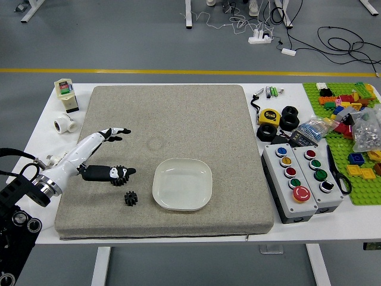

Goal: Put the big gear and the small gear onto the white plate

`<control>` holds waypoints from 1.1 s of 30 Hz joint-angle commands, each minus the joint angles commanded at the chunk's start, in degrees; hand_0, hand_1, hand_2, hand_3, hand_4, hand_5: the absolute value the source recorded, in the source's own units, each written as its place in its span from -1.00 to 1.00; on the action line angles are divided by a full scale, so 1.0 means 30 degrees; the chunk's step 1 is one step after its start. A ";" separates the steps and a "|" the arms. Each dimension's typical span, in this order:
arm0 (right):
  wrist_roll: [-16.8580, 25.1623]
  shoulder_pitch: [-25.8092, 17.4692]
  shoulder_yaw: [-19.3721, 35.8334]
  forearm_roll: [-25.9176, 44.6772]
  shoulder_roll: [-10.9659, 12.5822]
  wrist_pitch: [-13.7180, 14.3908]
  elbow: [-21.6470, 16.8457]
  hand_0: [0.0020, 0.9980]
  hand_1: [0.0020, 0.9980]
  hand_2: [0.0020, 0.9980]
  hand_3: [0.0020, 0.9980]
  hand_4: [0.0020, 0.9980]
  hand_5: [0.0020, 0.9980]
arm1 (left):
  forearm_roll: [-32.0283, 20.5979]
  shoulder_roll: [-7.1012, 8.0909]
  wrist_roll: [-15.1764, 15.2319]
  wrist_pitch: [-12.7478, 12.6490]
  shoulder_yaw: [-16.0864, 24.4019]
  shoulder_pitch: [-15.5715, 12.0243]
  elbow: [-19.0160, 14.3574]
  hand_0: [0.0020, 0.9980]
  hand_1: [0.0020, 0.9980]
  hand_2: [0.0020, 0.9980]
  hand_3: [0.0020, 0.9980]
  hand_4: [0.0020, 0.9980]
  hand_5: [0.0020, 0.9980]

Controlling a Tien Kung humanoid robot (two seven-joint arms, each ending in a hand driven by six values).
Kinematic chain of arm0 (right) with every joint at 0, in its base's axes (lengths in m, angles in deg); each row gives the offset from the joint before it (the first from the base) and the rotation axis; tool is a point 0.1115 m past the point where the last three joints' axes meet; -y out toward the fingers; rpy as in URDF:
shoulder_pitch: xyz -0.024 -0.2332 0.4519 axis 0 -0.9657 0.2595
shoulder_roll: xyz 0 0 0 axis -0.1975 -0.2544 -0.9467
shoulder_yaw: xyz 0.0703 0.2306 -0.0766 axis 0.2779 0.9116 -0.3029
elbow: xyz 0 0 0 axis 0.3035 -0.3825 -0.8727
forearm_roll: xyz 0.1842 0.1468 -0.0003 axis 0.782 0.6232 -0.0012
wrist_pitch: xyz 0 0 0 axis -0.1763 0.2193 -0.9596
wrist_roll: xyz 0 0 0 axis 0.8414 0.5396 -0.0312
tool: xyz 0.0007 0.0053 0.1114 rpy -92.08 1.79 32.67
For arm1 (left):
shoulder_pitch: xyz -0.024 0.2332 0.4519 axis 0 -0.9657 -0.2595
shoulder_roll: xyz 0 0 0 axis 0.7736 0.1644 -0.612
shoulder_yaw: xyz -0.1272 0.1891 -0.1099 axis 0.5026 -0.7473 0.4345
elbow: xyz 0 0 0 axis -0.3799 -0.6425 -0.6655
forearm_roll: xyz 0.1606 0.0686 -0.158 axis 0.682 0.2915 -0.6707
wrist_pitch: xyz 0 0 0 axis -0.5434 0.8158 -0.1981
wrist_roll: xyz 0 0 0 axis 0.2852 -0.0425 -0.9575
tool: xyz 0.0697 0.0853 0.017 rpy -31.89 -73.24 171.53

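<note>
From the left, my left hand [123, 152] reaches over the grey mat, its fingers [113, 132] extended and its thumb [96, 173] spread well apart from them. The black big gear [121, 175] is at the thumb's tip and partly hidden by it; whether they touch I cannot tell. Just below, the black small gear [130, 198] rests on the mat. To the right of both gears, the white plate [183, 185] holds nothing. My right hand is not in view.
The grey mat [172, 119] covers much of the white table. Right of it stand button boxes [297, 186], a yellow tape measure [269, 117], black tape rolls [289, 122] and a green board [363, 193] with bricks. White parts [65, 123] lie at the left edge.
</note>
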 joint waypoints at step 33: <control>-0.0037 0.0143 0.0100 -0.0172 0.0043 -0.0048 0.0000 0.19 0.21 0.39 0.11 0.50 0.36 | 0.1637 0.0629 -0.0928 0.0900 -0.0932 0.0945 0.1736 -0.22 -0.04 0.08 0.25 -0.68 -1.00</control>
